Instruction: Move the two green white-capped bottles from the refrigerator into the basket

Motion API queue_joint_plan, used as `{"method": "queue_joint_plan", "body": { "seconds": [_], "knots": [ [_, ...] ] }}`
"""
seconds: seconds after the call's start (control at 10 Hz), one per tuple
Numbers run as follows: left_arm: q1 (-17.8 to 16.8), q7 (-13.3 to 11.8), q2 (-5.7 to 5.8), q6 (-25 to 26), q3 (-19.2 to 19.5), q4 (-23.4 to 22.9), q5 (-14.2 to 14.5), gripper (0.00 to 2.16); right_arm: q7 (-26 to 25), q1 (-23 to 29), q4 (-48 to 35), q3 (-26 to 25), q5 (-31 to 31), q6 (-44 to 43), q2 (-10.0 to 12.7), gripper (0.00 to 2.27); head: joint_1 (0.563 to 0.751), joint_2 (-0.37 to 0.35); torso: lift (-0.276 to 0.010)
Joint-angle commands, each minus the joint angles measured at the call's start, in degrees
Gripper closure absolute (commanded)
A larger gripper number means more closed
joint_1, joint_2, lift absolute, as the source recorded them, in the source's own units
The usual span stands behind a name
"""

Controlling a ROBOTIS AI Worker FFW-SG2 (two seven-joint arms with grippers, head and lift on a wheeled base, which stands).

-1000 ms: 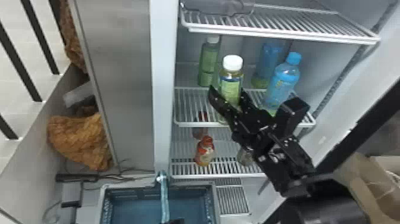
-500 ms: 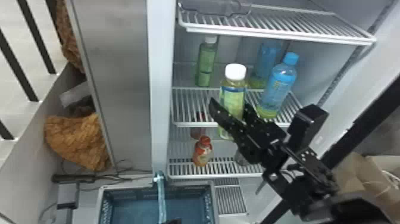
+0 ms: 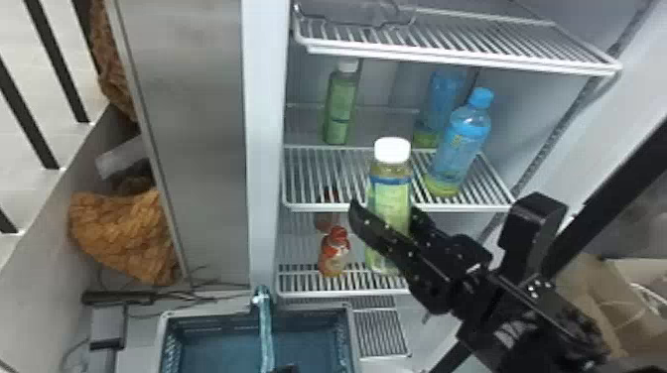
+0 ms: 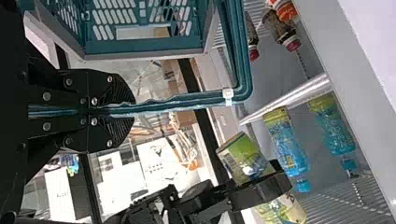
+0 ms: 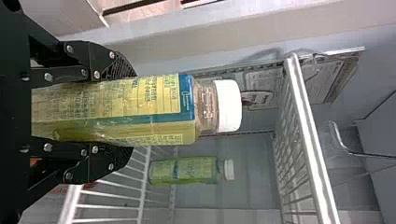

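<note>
My right gripper [image 3: 389,223] is shut on a green white-capped bottle [image 3: 392,193], upright in front of the middle shelf's front edge. In the right wrist view, that bottle [image 5: 140,109] lies between both fingers of the right gripper [image 5: 123,109]. The other green white-capped bottle [image 3: 341,104] stands at the back left of the middle shelf, and the right wrist view shows it [image 5: 187,170] beyond. At the bottom edge, my left gripper [image 3: 287,368] holds the handle [image 3: 266,330] of the blue-green basket [image 3: 355,342]. The left wrist view shows the left gripper [image 4: 130,110] shut on this handle [image 4: 187,100].
Two blue bottles [image 3: 464,144] stand on the right of the middle shelf [image 3: 322,207]. An orange-red bottle [image 3: 333,255] is on the lower shelf [image 3: 298,292]. The upper shelf [image 3: 461,62] spans above, and the fridge's left wall edge [image 3: 268,149] rises beside the basket.
My right gripper has drawn the held bottle down and outward from the middle shelf, nearer to the head camera. The left gripper and basket have stayed practically in place.
</note>
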Motion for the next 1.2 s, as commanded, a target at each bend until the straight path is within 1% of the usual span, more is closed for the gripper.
{"method": "queue_joint_plan", "body": {
  "seconds": [0.0,0.5,0.7,1.1],
  "knots": [
    [0.0,0.0,0.0,0.05,-0.02,0.1,0.0,1.2,0.01,2.46,-3.09,-0.39,-0.95,3.85,0.0,1.01,0.695,-0.195,-0.004],
    [0.14,-0.09,0.0,0.05,-0.02,-0.04,0.11,1.2,1.86,7.53,-7.17,-0.73,-3.35,11.58,-0.18,1.01,0.695,-0.188,-0.004],
    [0.14,-0.09,0.09,0.05,-0.14,0.1,0.11,1.2,1.86,9.21,-9.28,-0.73,-3.7,14.67,-0.18,1.01,0.695,-0.182,-0.004],
    [0.0,0.0,0.27,0.33,-0.48,-0.04,0.0,1.2,1.24,10.06,-11.53,-0.61,-3.01,24.38,-0.18,1.01,0.695,-0.19,-0.004]
  ]
}}
